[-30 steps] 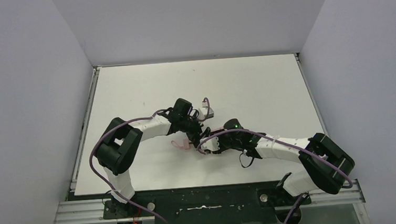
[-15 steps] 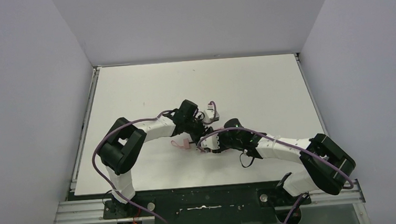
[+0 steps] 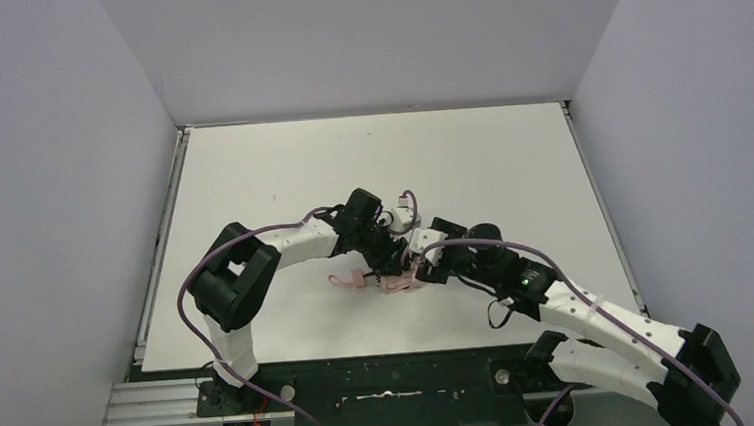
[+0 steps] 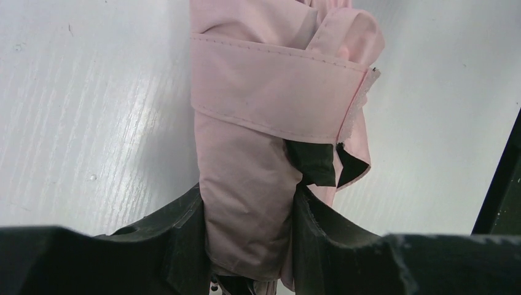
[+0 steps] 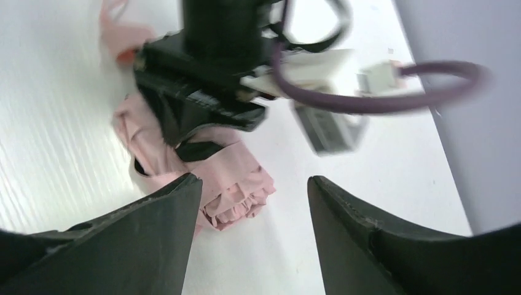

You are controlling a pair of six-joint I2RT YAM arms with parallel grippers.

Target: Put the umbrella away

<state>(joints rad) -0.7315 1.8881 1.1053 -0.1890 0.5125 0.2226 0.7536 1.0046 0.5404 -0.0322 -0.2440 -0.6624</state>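
My left gripper [image 4: 249, 233] clamps the folded umbrella [image 4: 270, 104] lying on the table [image 4: 92, 123]. My right gripper [image 5: 250, 215] stands wide, umbrella at its 11 o'clock.

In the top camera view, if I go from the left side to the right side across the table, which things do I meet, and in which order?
left arm → pink strap → umbrella, folded → right arm

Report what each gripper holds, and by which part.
Left gripper clamps the umbrella by its folded canopy, beside the strap. Right gripper is open, holding nothing.
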